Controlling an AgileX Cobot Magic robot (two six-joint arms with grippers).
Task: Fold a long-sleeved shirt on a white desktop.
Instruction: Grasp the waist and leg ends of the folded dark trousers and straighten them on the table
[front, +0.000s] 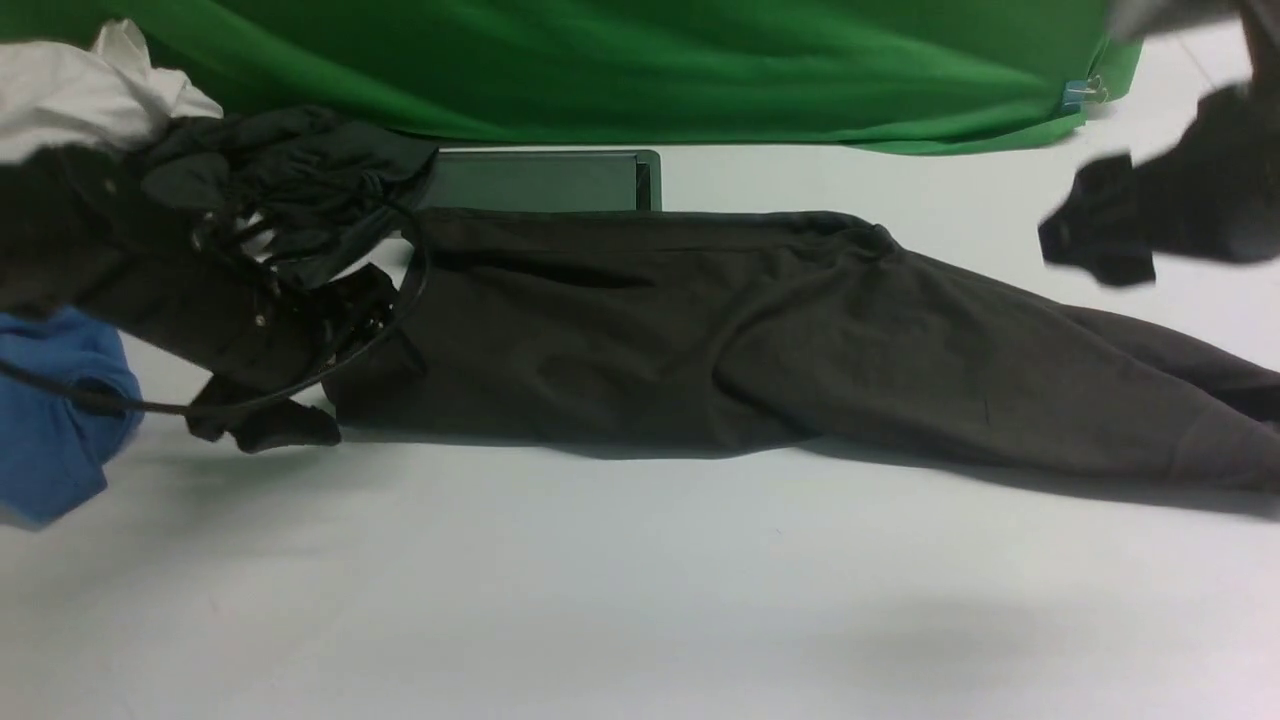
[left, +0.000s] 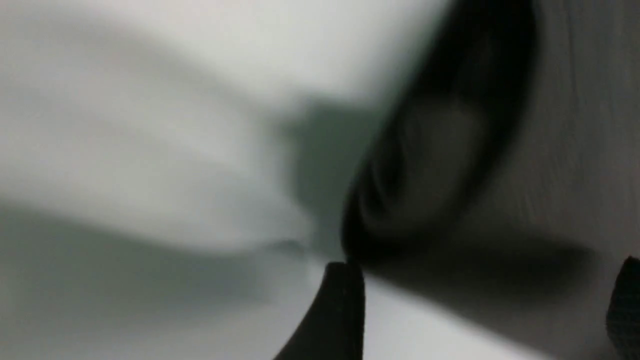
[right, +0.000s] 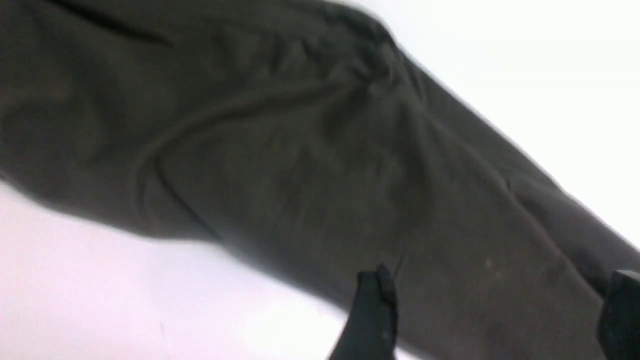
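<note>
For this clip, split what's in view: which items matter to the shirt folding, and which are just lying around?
Folding job:
- dark long-sleeved shirt
- white desktop

Lying about:
- blue garment
- dark teal-grey garment
- white cloth

Heavy blur, left wrist view

The shirt (front: 600, 340), just beside the left gripper (front: 350, 350), is plain dark olive-brown, close to black. The desktop (front: 640, 570) nearest that hand is plain white. Behind the same hand there's dark teal-grey cloth (front: 330, 160); nearer me, on its outer side, plain bright blue fabric (front: 50, 410).
</note>
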